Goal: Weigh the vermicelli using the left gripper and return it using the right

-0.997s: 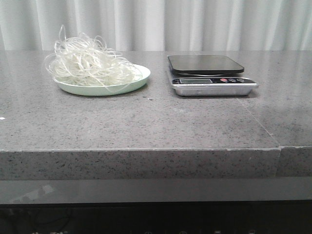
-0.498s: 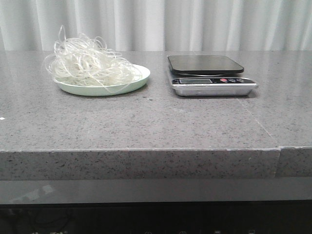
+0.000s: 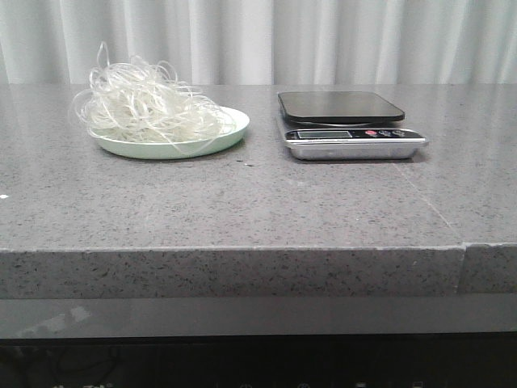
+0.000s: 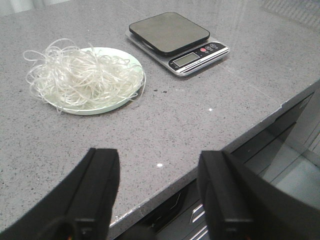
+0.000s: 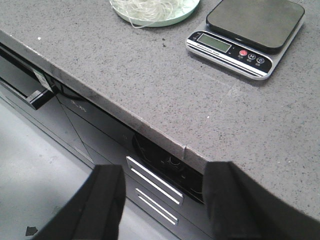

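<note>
- Whitish translucent vermicelli (image 3: 149, 107) lies heaped on the green plate (image 3: 230, 133), beside the scale (image 3: 347, 123) on the desk (image 3: 242, 202).
- Likely light, springy and snag-prone; pinch deep into the tangle's middle.
- Left gripper (image 4: 157, 192) and right gripper (image 5: 162, 205) both gape wide, holding nothing.

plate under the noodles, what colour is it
Pale mint green plate, clearest in the left wrist view.

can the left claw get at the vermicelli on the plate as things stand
Probably yes. The left claw is open and held back near the counter edge, and the bare counter lies between it and the vermicelli heaped on the green plate. The scale sits off to the side.
</note>
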Action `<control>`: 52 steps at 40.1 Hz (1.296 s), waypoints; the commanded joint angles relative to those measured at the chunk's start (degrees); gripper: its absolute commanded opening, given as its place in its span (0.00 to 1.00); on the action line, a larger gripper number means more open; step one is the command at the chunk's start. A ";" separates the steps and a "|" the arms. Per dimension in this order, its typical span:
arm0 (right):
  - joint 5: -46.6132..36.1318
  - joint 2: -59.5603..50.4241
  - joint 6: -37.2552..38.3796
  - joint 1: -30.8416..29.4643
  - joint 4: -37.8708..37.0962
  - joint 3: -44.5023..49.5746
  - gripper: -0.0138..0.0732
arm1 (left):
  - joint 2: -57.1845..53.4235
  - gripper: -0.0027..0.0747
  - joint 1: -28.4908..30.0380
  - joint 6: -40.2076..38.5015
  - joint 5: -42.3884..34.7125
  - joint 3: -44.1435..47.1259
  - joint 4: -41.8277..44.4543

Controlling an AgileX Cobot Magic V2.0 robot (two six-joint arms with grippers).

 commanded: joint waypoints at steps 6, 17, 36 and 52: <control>-3.32 0.43 -0.02 -0.29 -0.46 -1.36 0.57 | 0.38 0.44 -0.35 -0.29 -4.26 -1.50 -0.43; -3.32 0.43 -0.02 -0.29 -0.46 -1.36 0.35 | 0.38 0.23 -0.35 -0.29 -4.26 -1.50 -0.24; -3.55 0.43 -0.02 -0.29 -0.46 -1.36 0.35 | 0.38 0.24 -0.35 -0.29 -4.16 -1.50 2.23; -3.55 0.43 -0.02 -0.29 -0.46 -1.36 0.35 | -0.12 0.24 -0.35 -0.29 -4.21 -1.37 2.23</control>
